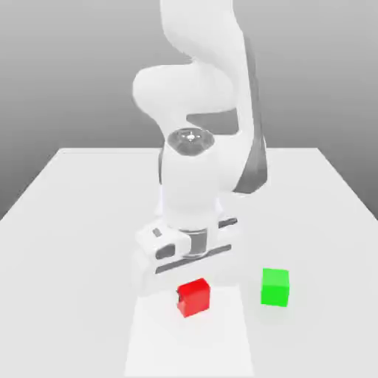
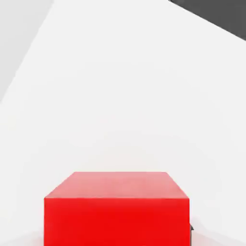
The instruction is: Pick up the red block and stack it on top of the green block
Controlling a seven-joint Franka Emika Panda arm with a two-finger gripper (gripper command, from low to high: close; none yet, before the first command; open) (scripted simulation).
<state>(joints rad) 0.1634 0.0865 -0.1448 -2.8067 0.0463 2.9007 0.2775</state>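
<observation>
Red block (image 2: pixel 116 221) foremost before the hand camera, we see the pincer (image 1: pixel 193 297) of the Franka Emika Panda arm (image 1: pixel 190 177) closed on the small cube above a pale rectangular patch (image 1: pixel 189 343) on the white surface (image 1: pixel 325 221). On the exterior view's dial, centred on the red block, the green block (image 1: pixel 275 287) stands apart at about three o'clock, upright and uncovered, while the arm reaches down from twelve. We cannot tell whether the red block is clear of the patch or resting on it.

The stack is unmade, and we judge that the step in hand is securing the grip before a lift. An uneven hold could let the cube twist or slip as its weight comes off the patch. A carry toward three o'clock made too low could drive it into the green block's side and shove the target away. The two cubes are turned differently, so we would expect a release without realignment to leave corners overhanging; an off-centre placement, or a pincer that brushes the cube while backing off, could topple the pile.
</observation>
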